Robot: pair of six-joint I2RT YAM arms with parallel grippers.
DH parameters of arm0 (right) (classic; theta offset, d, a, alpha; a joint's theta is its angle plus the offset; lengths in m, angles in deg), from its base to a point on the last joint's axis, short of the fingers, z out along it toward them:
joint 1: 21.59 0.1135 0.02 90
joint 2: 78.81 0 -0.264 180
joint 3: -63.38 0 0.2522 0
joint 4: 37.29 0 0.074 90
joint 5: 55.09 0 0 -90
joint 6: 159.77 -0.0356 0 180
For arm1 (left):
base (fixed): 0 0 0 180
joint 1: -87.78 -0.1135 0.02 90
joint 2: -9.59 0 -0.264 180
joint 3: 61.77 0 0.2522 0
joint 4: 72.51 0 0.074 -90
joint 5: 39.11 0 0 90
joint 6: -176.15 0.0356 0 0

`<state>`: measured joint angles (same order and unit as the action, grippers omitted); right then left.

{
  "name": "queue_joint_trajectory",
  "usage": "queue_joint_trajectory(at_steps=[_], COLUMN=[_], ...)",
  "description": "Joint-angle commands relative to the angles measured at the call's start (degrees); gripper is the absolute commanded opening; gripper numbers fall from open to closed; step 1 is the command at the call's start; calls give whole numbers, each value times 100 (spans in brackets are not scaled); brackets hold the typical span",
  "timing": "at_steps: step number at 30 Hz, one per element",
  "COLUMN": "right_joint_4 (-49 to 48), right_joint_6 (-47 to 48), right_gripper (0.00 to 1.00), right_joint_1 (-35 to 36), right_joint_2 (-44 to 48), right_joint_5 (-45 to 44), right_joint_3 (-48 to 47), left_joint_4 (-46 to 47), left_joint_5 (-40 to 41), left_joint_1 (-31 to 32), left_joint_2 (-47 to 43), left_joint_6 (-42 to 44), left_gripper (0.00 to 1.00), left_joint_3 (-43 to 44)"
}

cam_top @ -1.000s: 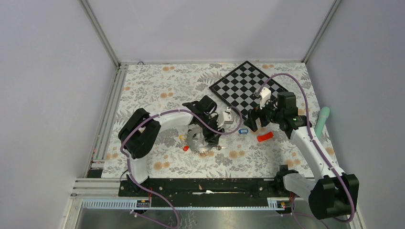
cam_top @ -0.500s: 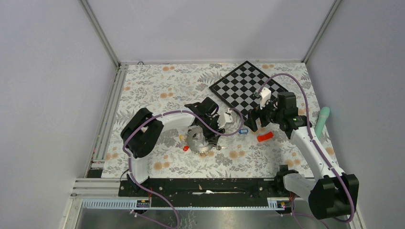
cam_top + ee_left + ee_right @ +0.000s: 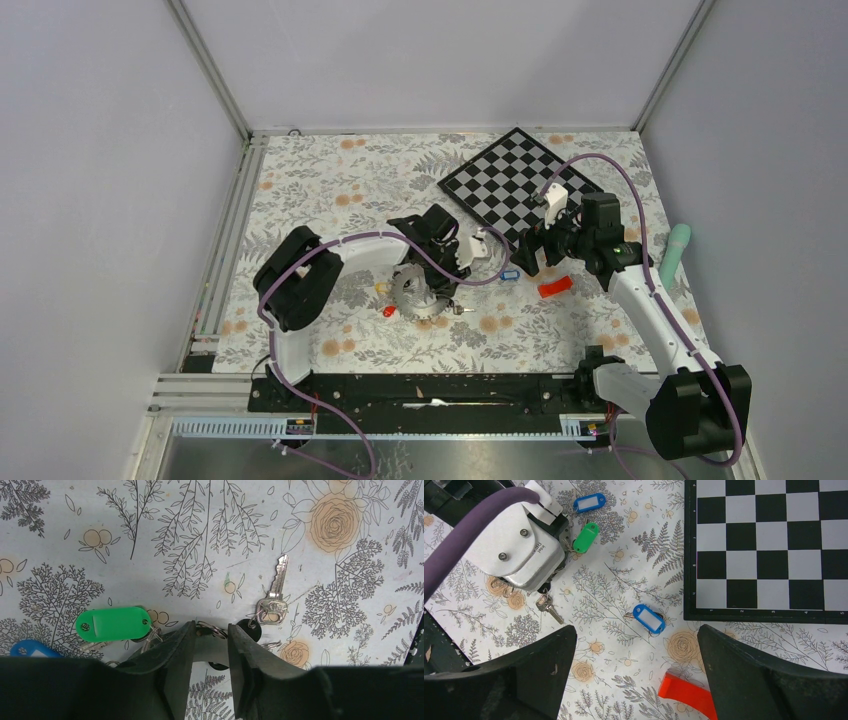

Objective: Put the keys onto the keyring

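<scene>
The left gripper [image 3: 211,630] is down on the key cluster. Its fingers [image 3: 177,650] are narrowly parted around a grey strip that looks like the keyring [image 3: 408,288] — I cannot tell whether they pinch it. A green-tagged key [image 3: 113,623] lies at its 9 o'clock and a metal key [image 3: 275,600] at 1 o'clock. The right gripper [image 3: 636,630] gapes wide and empty above a blue-tagged key [image 3: 649,618] — the red block [image 3: 684,695] is at that key's 5 o'clock.

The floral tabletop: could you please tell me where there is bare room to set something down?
Bare: the far-left tabletop between the side rail and the chequered board, and the near strip ahead of the arm bases. Crowded: the middle, where the left gripper, the tagged keys, the blue-tagged key, the red block and the right gripper sit close.
</scene>
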<state>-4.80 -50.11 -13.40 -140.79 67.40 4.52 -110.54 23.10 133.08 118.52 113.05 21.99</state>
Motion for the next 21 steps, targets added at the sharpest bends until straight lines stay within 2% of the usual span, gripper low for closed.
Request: queue_joint_trajectory(at_steps=[1, 12, 21], right_joint_4=[-67, -69, -59], right_joint_6=[-50, -59, -69], right_gripper=[99, 99, 100], right_joint_1=[-32, -31, -31], right_joint_2=[109, 99, 86], right_joint_5=[129, 161, 189], right_joint_3=[28, 45, 41], left_joint_4=[120, -174, -270], left_joint_5=[113, -242, -197], left_joint_1=[40, 49, 49], left_joint_2=[-49, -253, -316], left_joint_6=[-27, 98, 286], left_gripper=[34, 15, 6], left_joint_3=[67, 112, 120])
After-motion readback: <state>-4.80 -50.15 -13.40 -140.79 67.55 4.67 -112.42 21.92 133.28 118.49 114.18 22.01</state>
